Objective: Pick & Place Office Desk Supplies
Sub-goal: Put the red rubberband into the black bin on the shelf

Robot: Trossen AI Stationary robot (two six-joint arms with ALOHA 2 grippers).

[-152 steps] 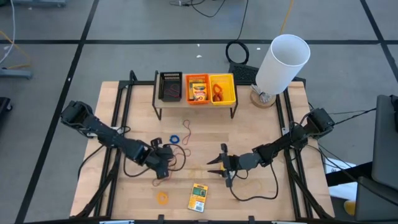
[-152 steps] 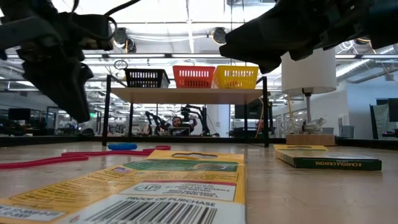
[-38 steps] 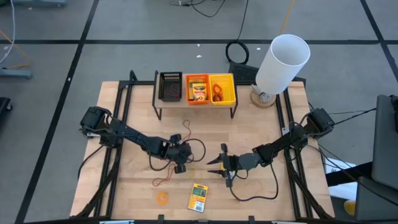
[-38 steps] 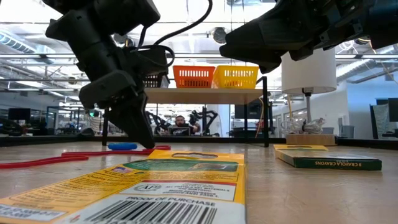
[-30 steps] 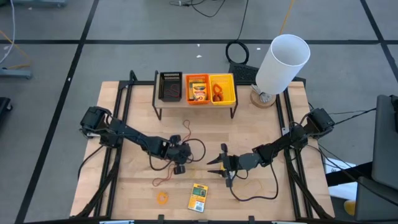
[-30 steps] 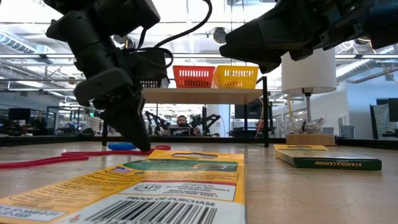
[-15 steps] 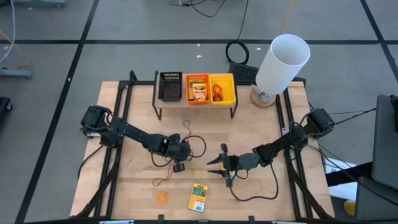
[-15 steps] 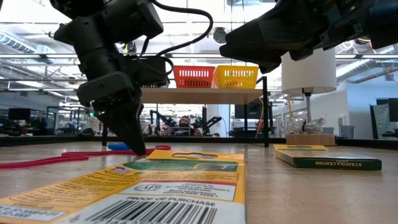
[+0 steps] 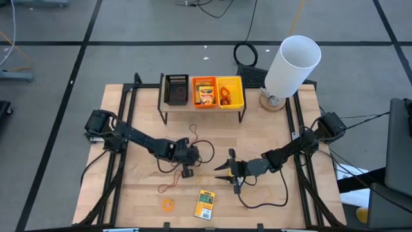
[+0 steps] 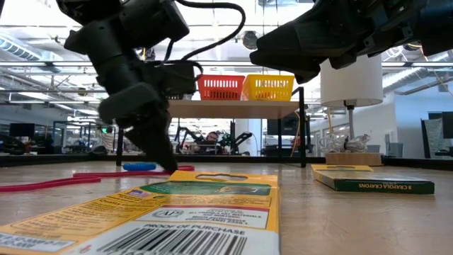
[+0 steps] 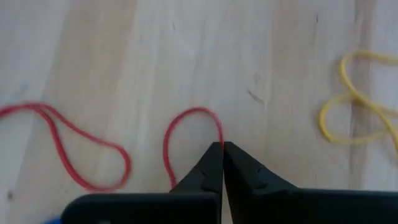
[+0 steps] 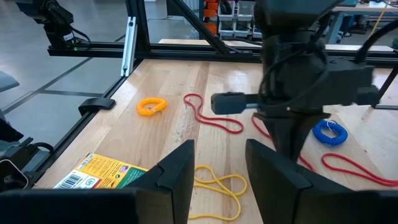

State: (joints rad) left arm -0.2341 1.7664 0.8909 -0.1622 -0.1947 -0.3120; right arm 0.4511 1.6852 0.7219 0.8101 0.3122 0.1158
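Note:
My left gripper (image 9: 187, 173) points down at the table's middle, shut on a red rubber band (image 11: 193, 112); it also shows in the low view (image 10: 170, 167). My right gripper (image 9: 221, 173) hovers open just to its right, fingers level and pointing left. A yellow band (image 12: 214, 183) lies in front of the right gripper (image 12: 217, 171). An orange band (image 9: 168, 205) and a flat yellow pack (image 9: 205, 204) lie near the table's near edge. A blue band (image 12: 328, 132) lies beyond the left gripper. A second pack (image 10: 371, 180) lies flat on the table. My left gripper pinches the red rubber band at the side of one loop (image 11: 219, 134), between its two fingertips (image 11: 211, 155). The fingers come from above, pointing down. The band lies slack on the table, another red band (image 11: 74, 155) spread out beside it.
A shelf at the far side carries a black bin (image 9: 176, 89), an orange bin (image 9: 205, 92) with packs and a yellow bin (image 9: 229, 92) with bands. A big white cylinder (image 9: 293, 64) stands at the far right corner. Arm cables loop over the table's middle.
My left gripper has shifted a little toward the table's right, coming down to the table top. My right arm has kept still.

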